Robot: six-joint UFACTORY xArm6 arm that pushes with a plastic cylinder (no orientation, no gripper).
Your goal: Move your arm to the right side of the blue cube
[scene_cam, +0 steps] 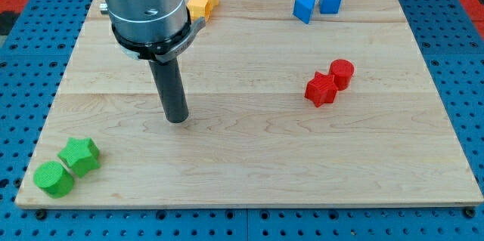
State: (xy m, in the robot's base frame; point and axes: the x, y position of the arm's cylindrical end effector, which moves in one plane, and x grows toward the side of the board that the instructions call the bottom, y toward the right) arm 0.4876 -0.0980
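We're resting my tip (177, 118) on the wooden board (249, 165) w/ nothing touching it; blue cube (330, 0) sitting approx 2 o'clock, well apart, beside blue wedge (304, 8). No writing legible.

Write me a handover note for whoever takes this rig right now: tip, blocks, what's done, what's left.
My tip rests on bare board in the view's left half, touching no block.
Blue cube sits at the view's top right, with a blue wedge-like block just to its left.
Done: nothing visible yet; the tip is far left of the cube.
Left: travel right and up, passing above the red pair, and stop on the cube's right side, probably without nudging it.
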